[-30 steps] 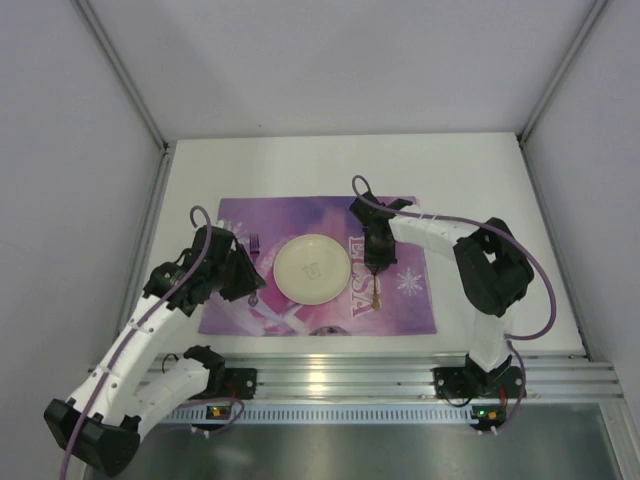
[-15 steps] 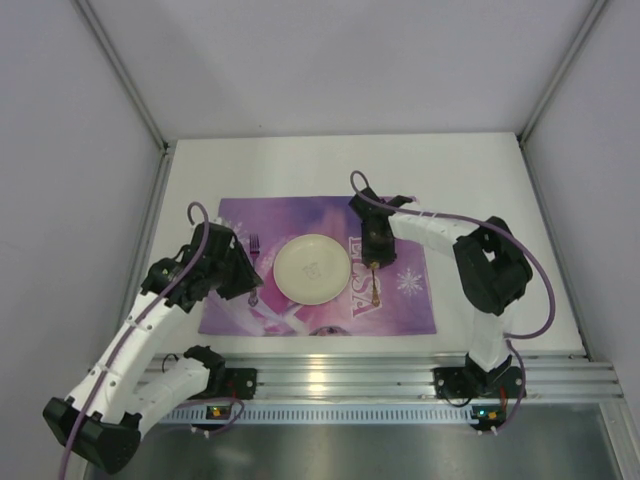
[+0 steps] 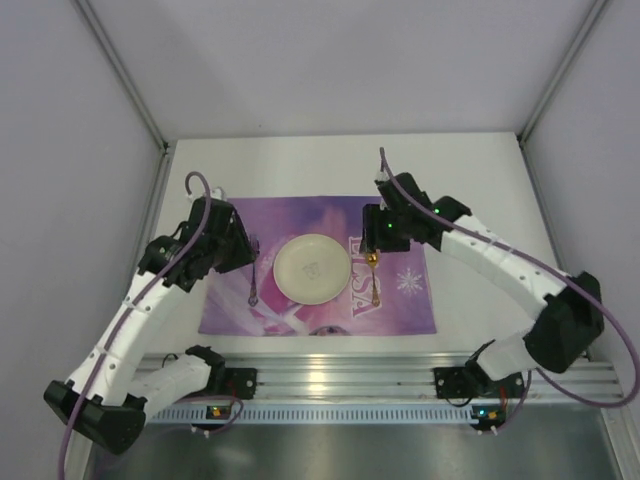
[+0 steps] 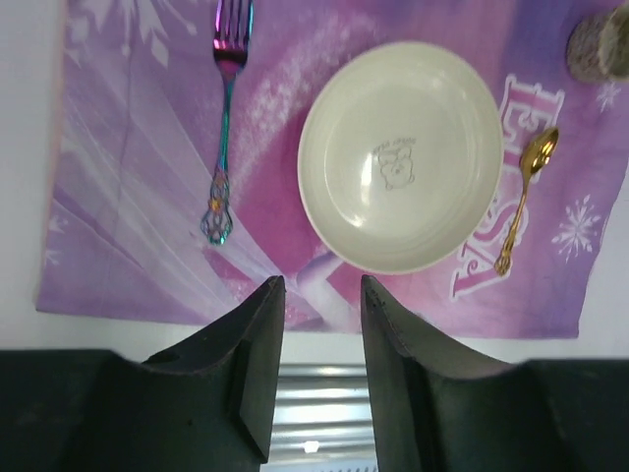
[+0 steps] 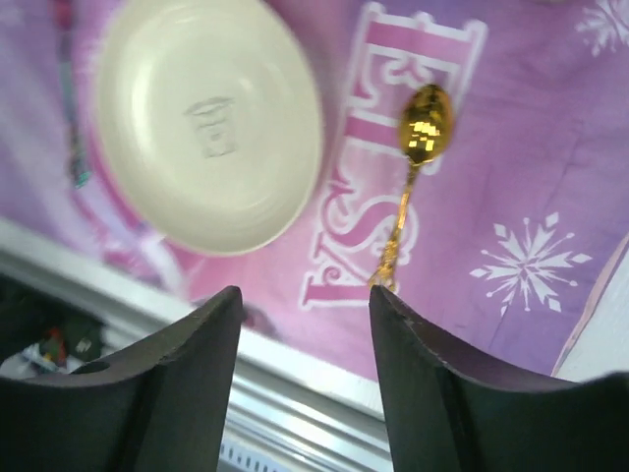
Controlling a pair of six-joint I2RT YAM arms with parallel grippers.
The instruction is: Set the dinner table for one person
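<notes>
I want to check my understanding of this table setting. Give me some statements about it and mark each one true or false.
1. The fork lies on the placemat, left of the plate. True.
2. The gold spoon rests inside the plate. False: it lies on the placemat, right of the plate.
3. The right gripper holds the spoon. False: it is open and empty.
4. The plate is empty. True.
</notes>
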